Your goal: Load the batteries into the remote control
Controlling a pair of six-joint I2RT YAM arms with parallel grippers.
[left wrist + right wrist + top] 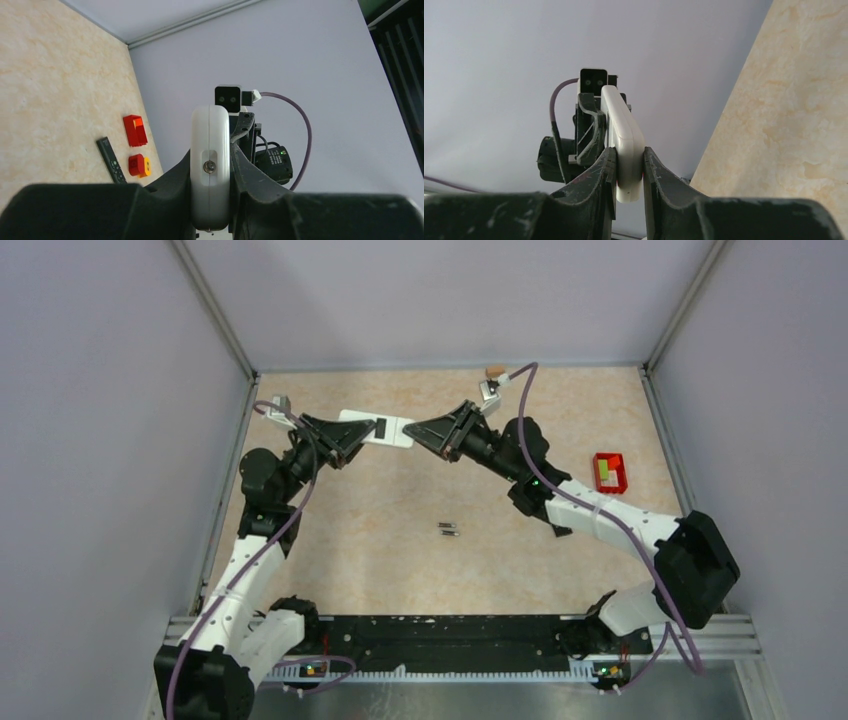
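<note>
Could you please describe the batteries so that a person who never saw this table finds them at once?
Start from the beige table and go to its middle, nearer than the white remote that the left gripper and right gripper hold. The batteries lie there side by side, touching nothing else. They are tiny dark cylinders, unlike the larger red box at the right.

Overhead: high behind my bases, looking down over the whole table (400,570).
Left wrist: tight on my left claw (211,156), facing my right arm (272,165).
Right wrist: tight, facing my left arm; both share the remote (624,135).
</note>
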